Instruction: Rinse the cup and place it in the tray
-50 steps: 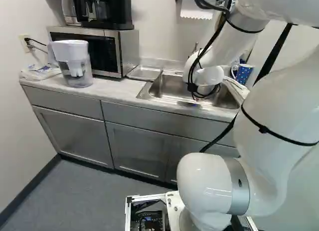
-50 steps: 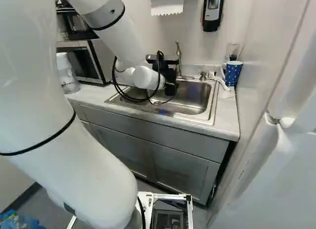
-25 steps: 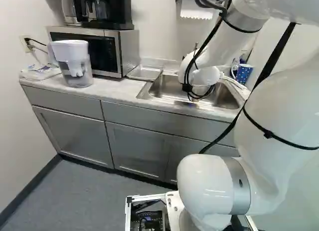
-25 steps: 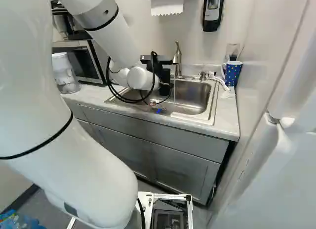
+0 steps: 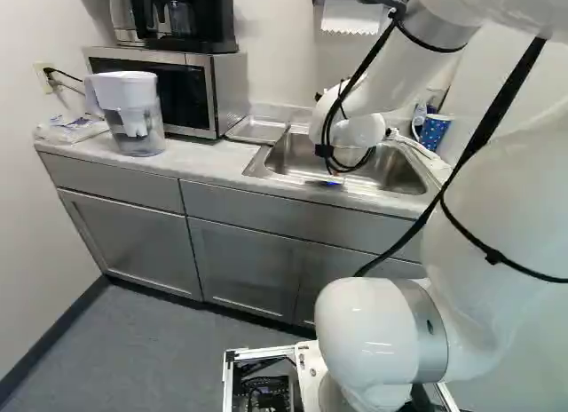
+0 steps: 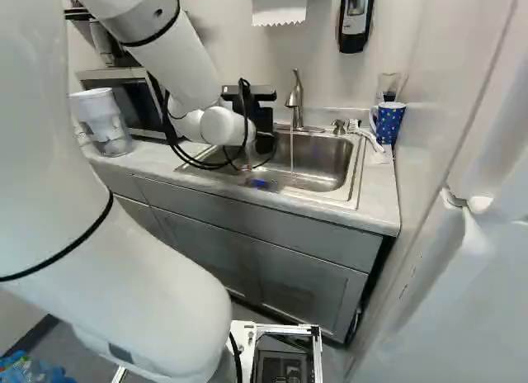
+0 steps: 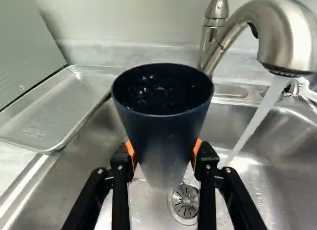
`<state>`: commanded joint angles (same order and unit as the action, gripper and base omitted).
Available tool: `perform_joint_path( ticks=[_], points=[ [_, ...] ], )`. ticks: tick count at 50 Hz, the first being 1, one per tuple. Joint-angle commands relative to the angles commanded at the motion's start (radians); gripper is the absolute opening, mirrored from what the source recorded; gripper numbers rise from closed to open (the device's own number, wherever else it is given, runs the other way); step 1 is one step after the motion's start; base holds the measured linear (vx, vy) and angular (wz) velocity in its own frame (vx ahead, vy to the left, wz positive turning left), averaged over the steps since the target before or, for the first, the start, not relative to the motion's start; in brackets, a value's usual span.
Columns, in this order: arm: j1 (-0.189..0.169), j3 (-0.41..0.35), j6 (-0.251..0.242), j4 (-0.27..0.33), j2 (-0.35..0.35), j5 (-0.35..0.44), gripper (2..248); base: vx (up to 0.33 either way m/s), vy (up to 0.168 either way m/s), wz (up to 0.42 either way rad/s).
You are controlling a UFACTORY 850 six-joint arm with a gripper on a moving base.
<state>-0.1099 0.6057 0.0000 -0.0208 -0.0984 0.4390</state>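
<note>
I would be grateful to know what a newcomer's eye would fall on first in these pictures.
Probably the dark blue cup, held upright in the claw over the sink, with droplets showing inside it. Next might come the curved faucet, whose water runs down beside the cup. In the base views, the big white arm would likely dominate, looming in front of the counter.

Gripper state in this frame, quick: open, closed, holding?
Gripper: closed on the dark blue cup, orange pads pressing it from both sides.
</note>
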Motion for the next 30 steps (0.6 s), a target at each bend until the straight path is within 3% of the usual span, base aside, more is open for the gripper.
perform_joint_path(
  ticks=[15,30],
  points=[
    [0.047,0.04,0.0,0.0,0.005,0.0,124,0.0,0.0,0.0],
    [0.053,0.046,0.0,0.0,-0.023,0.0,124,0.0,0.0,0.0]
  ],
)
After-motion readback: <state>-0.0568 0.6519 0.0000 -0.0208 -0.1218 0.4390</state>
